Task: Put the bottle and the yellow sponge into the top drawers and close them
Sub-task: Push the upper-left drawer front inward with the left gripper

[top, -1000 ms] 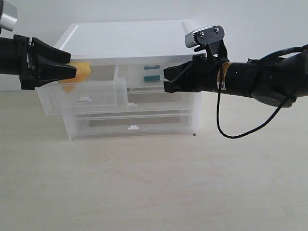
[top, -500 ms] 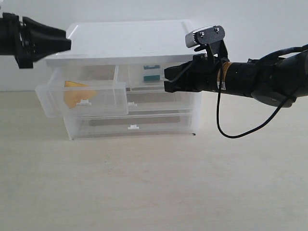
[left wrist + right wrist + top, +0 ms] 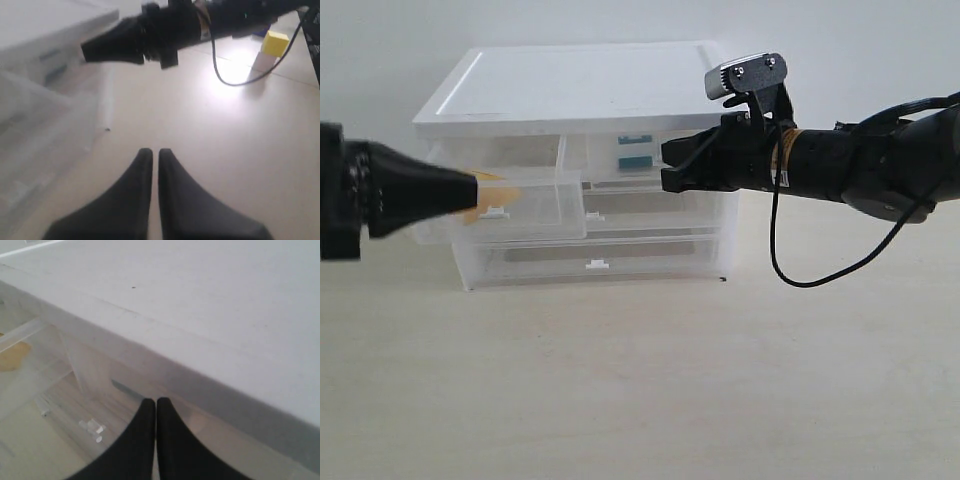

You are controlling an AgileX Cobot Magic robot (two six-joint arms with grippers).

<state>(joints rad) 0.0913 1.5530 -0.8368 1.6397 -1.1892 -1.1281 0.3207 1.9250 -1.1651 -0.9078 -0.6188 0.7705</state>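
There was 1 white-topped cabinet with 4 drawers: 2 half-width top drawers, left and right, and 2 full-width drawers, middle and bottom. Inside were 1 yellow sponge and 1 bottle. There were 2 grippers, the left gripper and the right gripper, and 1 yellow block.

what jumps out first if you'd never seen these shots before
The white-topped cabinet stands mid-scene, its left top drawer pulled out with the yellow sponge inside. Two black arms reach in from either side: the shut left gripper is level with that drawer, the shut right gripper with the right top drawer, where the teal bottle shows through.
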